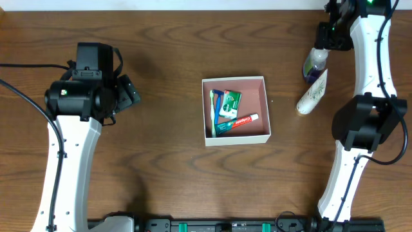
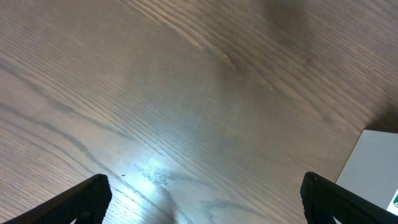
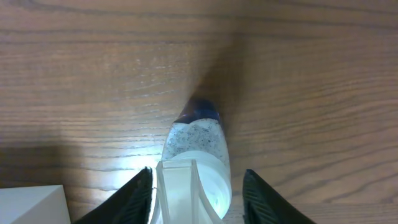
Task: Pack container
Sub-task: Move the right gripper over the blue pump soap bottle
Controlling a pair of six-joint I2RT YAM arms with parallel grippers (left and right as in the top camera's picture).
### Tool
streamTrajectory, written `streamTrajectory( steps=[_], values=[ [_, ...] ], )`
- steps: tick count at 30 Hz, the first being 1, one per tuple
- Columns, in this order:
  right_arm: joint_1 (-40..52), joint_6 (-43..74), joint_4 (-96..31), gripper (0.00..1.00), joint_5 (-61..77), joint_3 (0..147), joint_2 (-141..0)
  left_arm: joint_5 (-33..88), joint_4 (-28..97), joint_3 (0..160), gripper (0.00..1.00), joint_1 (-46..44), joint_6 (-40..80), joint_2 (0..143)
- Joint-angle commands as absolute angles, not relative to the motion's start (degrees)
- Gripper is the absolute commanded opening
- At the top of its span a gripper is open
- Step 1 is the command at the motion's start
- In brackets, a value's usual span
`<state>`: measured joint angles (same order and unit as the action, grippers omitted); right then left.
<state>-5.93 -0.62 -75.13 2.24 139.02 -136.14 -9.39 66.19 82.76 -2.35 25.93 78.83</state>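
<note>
Container [image 1: 256,96] lies well apart from left fingers [image 1: 129,91].

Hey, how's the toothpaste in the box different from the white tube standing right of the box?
The toothpaste lies inside the container; the white tube stands outside it on the table. The toothpaste is red and white and slim; the white tube is paler and thicker. The toothpaste lies on its side; the white tube stands upright.
</note>
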Motion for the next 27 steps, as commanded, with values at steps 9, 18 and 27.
streamTrajectory(
  steps=[9,18,27],
  values=[
    [-6.4,-0.8,-75.5,0.26,2.8,139.7,-136.1,-9.7,66.4,82.8,0.98,-2.1,26.8,79.0],
    [-6.4,0.2,-76.4,0.2,2.9,141.8,-133.6,-9.7,66.4,82.8,0.98,-2.1,26.8,79.0],
    [-6.4,2.3,-79.2,0.17,2.9,146.9,-125.4,-9.7,66.4,82.8,0.98,-2.1,26.8,79.0]
  ],
)
